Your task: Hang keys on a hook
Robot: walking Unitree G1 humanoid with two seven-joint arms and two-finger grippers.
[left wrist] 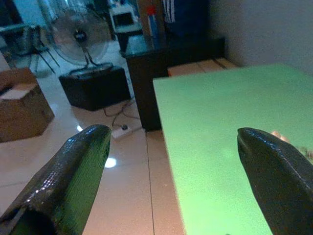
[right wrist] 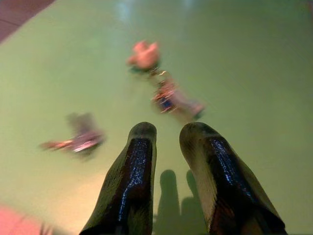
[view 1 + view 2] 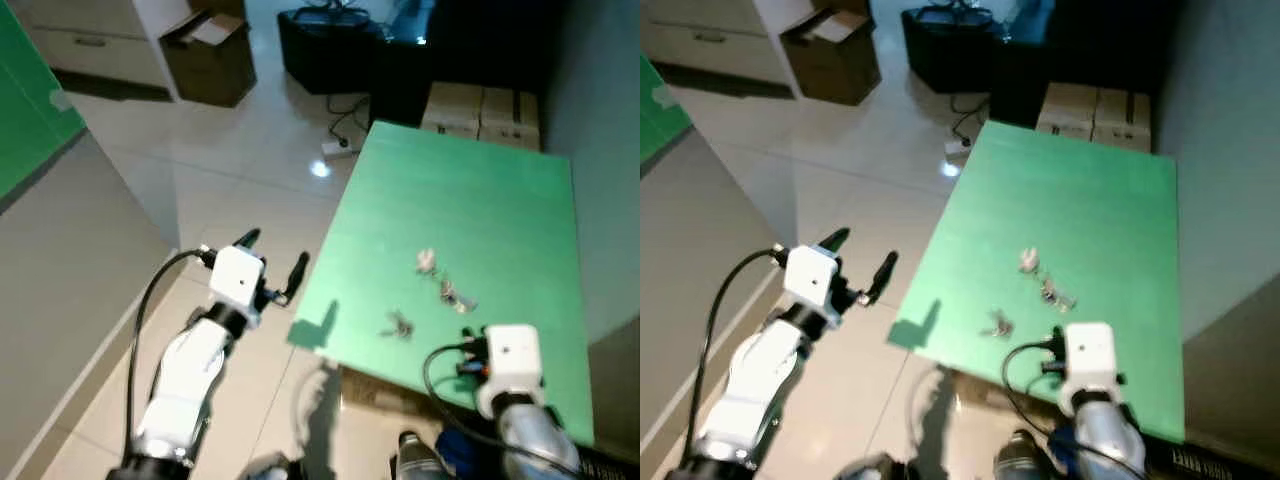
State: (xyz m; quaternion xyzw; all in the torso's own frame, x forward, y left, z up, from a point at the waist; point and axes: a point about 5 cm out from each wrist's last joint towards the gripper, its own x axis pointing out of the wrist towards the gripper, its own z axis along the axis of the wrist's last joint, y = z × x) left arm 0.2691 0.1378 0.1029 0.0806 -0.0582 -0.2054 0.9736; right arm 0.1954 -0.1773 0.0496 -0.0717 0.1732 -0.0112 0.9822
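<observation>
On the green table (image 3: pixel 480 190) lie a key bunch (image 3: pixel 455 295) with a pink charm (image 3: pixel 427 262) and, closer to the near edge, a separate small bunch of keys. My right gripper (image 2: pixel 167 131) hovers low over the table's near edge, shut with nothing between its fingers. The bunch (image 2: pixel 171 98) lies just ahead of the tips and the small bunch (image 2: pixel 78 139) off to one side. In the left eye view its white wrist housing (image 3: pixel 510 360) covers the fingers. My left gripper (image 3: pixel 273 254) is open over the floor, left of the table.
Cardboard boxes (image 3: pixel 480 112) stand past the table's far end beside a black cabinet (image 3: pixel 330 45). An open carton (image 3: pixel 210 55) and a power strip (image 3: pixel 338 148) sit on the tiled floor. A grey counter (image 3: pixel 60 260) runs along my left. A fan (image 1: pixel 80 36) stands on a low black box.
</observation>
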